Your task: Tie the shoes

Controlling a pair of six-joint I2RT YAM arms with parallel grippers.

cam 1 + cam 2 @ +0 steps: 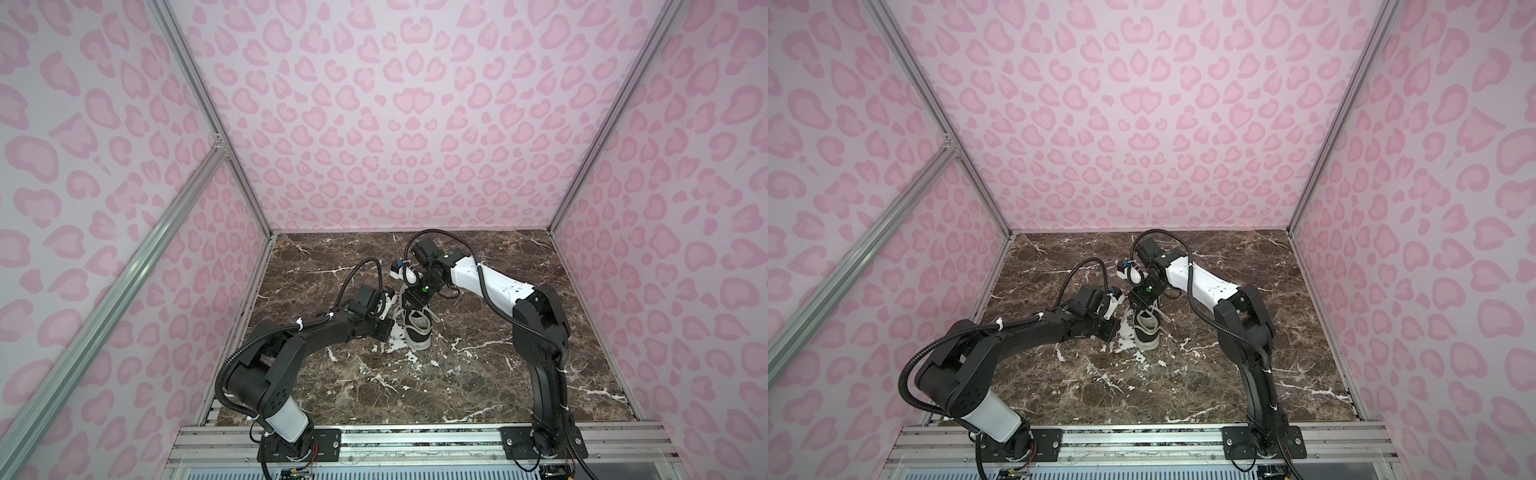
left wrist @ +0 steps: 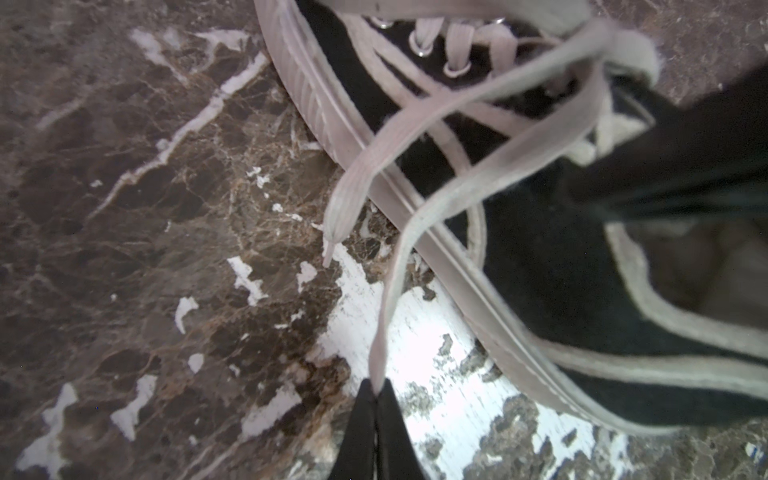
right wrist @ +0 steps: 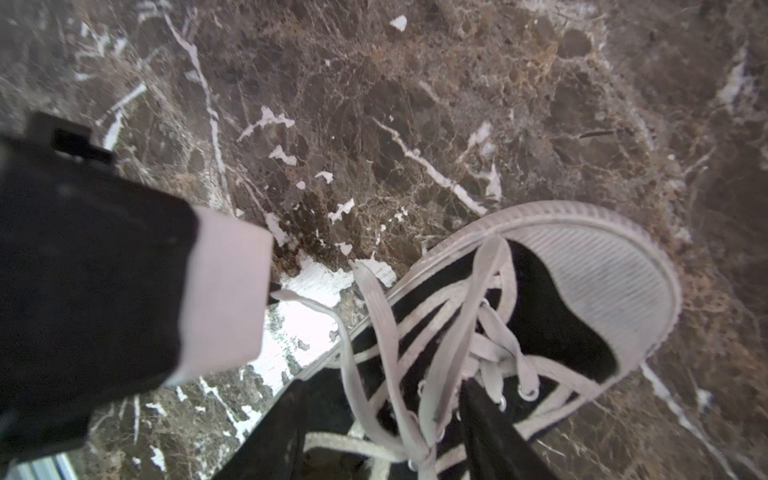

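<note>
Item: one shoe [image 1: 417, 330] [image 1: 1147, 330], a low-top standing upright on its sole near the middle of the brown marble counter [image 1: 457, 395], toe away from the arm bases.

Condition: black canvas upper [image 2: 540, 249] with pale stitched trim. The ribbed white toe cap [image 3: 602, 270] and the grooved white sole [image 2: 316, 112] look greyed and scuffed. The flat off-white laces cross between metal eyelets [image 3: 528, 392] and lie loose and untied over the throat. One free end [image 2: 353, 178] droops over the sole, its tip near the counter.

Left gripper [image 2: 376, 390]: beside the shoe, low over the counter. Its jaws are closed together, pinching the tip of the other lace [image 2: 387, 291], which runs up from them to the shoe with some slack.

Right gripper [image 3: 386, 432]: above the rear of the lacing. Its jaws stand apart with loose lace strands between them; it grips nothing that I can see.
</note>
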